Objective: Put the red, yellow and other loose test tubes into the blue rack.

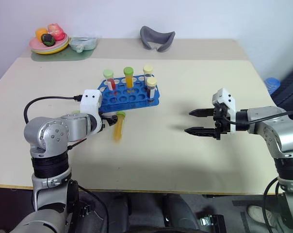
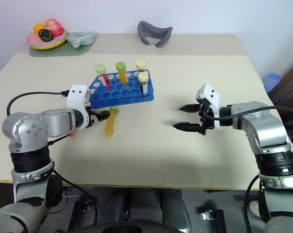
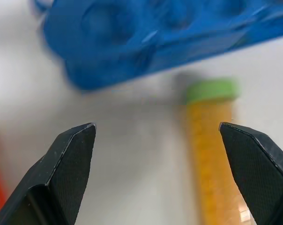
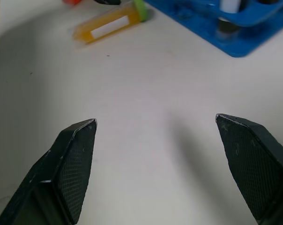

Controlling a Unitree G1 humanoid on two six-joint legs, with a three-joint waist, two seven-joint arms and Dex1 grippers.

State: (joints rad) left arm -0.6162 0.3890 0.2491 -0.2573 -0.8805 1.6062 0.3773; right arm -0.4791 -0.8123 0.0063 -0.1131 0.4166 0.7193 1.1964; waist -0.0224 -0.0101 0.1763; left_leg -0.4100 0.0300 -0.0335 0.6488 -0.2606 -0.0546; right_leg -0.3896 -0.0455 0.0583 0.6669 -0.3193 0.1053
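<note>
Orange-yellow capped plastic tube (image 1: 119, 127) lies flat on the beige table (image 1: 185, 160) just in front of the bright blue holed rack (image 1: 129, 97), where four tubes stand upright. Left wrist view: left gripper (image 3: 158, 140) spread wide, empty, tube between its tips. Right wrist view: right gripper (image 4: 155, 136) spread, holding nothing, above bare tabletop.

No text, label or number is legible anywhere.
</note>
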